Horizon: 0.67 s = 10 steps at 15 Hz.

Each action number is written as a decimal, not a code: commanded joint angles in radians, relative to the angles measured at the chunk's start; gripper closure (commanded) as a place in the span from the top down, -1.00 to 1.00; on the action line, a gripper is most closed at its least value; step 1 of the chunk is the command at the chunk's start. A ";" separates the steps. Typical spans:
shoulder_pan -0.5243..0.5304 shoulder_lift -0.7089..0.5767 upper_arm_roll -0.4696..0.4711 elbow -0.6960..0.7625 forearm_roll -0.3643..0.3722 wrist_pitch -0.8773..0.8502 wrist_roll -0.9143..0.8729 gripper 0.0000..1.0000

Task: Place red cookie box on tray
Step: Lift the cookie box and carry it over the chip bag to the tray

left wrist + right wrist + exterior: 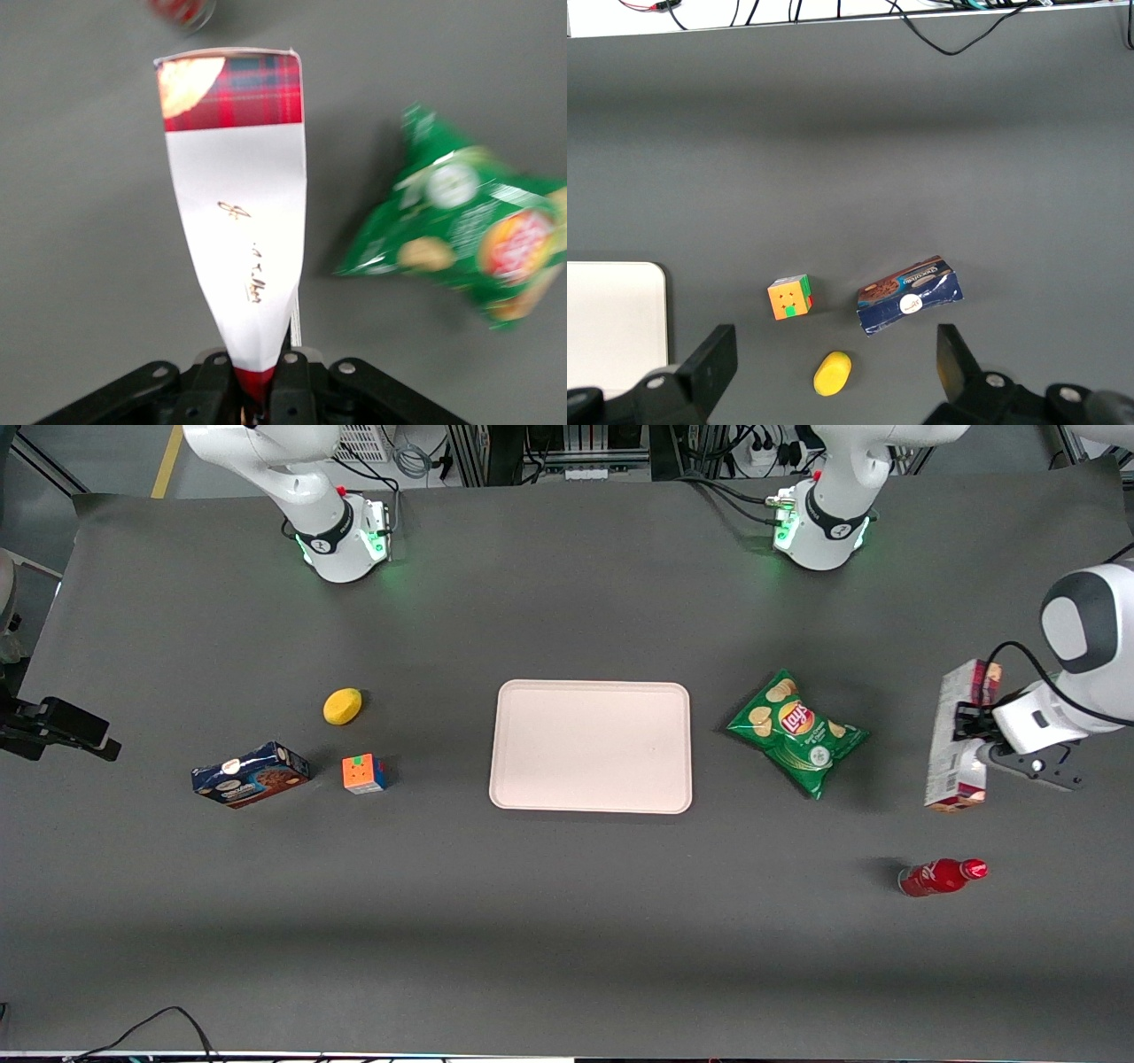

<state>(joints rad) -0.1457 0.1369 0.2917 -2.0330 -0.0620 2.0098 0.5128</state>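
The red cookie box (955, 735), red plaid with a white panel, is held above the table at the working arm's end. My left gripper (967, 723) is shut on it near its middle. In the left wrist view the box (239, 204) sticks out from between the fingers (210, 381), its plaid end with a cookie picture farthest from them. The pale pinkish-cream tray (591, 746) lies flat at the table's middle, with nothing on it. A corner of the tray (611, 310) shows in the right wrist view.
A green chip bag (796, 732) lies between the tray and the held box; it also shows in the left wrist view (461, 230). A red bottle (941, 877) lies nearer the front camera. A blue cookie box (251, 774), a colour cube (363, 773) and a lemon (342, 706) lie toward the parked arm's end.
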 commanded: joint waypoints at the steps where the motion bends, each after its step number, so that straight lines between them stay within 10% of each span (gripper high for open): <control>1: -0.035 -0.003 -0.156 0.143 -0.002 -0.150 -0.331 -1.00; 5: -0.060 0.047 -0.399 0.212 -0.004 -0.125 -0.711 -1.00; 10: -0.198 0.164 -0.482 0.189 0.013 0.064 -1.058 -1.00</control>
<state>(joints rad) -0.2771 0.2214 -0.1831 -1.8516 -0.0641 1.9821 -0.3929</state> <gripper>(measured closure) 0.881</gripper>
